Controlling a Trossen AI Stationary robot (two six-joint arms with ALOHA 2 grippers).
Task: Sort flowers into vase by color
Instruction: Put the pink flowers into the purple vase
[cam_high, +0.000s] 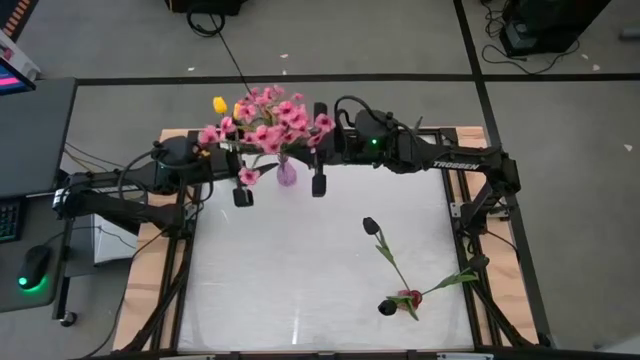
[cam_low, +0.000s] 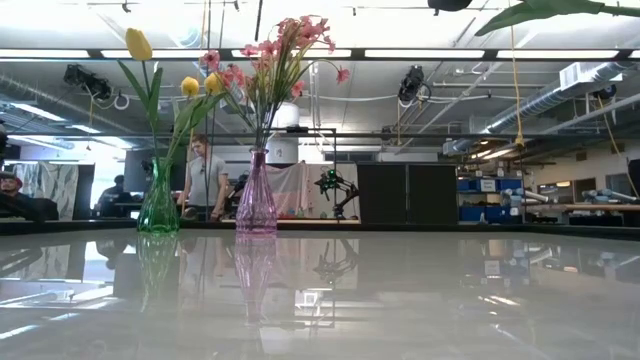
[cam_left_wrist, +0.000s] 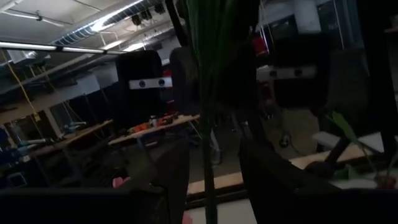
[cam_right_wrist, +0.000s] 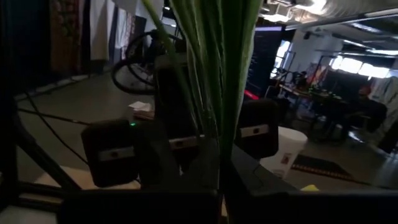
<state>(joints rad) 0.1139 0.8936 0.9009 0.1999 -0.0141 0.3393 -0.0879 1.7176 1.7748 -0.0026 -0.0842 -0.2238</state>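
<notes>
1. Glossy white counter (cam_low: 400, 300) fills the foreground of the low view, and two vases are seen standing on it near its far edge.
2. A green vase (cam_low: 158, 205) holding yellow tulips (cam_low: 139, 44) is seen on the left in that view; just beside it stands a pink vase (cam_low: 256, 197) filled with sprays of pink blossoms (cam_low: 285, 45).
3. From above, the pink blossoms are seen spread over both vases at the far edge of the counter, between the two arms.
4. The left tool (cam_high: 242, 192) is held high above the counter; green stems (cam_left_wrist: 208, 93) are seen passing between its half-parted fingers (cam_left_wrist: 171, 174), but whether they are gripped cannot be told.
5. The right tool (cam_high: 319, 183) is also held high above the counter, its fingers clenched around green stems (cam_right_wrist: 217, 74) that rise up between them.
6. Three dark tulips (cam_high: 371, 227) stand in a red vase on the counter near its right front corner, well apart from the other vases, their stems spreading outward.
7. People (cam_low: 203, 175) are seen in the room behind the counter.
</notes>
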